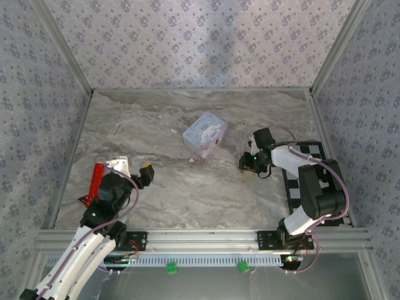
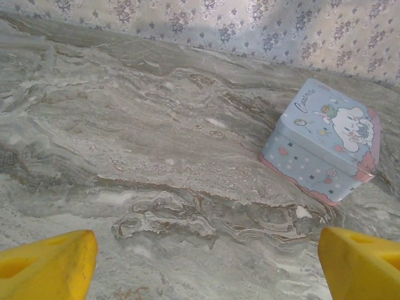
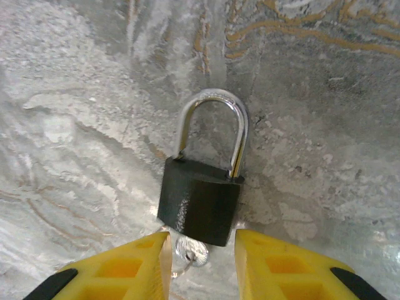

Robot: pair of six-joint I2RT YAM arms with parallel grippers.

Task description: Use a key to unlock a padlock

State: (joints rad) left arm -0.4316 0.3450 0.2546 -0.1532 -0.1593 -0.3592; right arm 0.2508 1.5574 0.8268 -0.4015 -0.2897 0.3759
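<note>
There was one padlock (image 3: 199, 206) with one key (image 3: 190, 251) on the worktop (image 1: 187, 187). One cartoon tin (image 1: 204, 135) sat toward the far edge, one red object (image 1: 97, 178) by the left edge, and one checkered board (image 1: 317, 150) by the right edge.

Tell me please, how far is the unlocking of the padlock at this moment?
Done: the key sits at the bottom of the padlock, seemingly inserted. In hand: the right hand has its fingers apart around the key. Remaining: the shackle looks open, so only the right hand must draw back. The left hand hangs open, idle.
</note>
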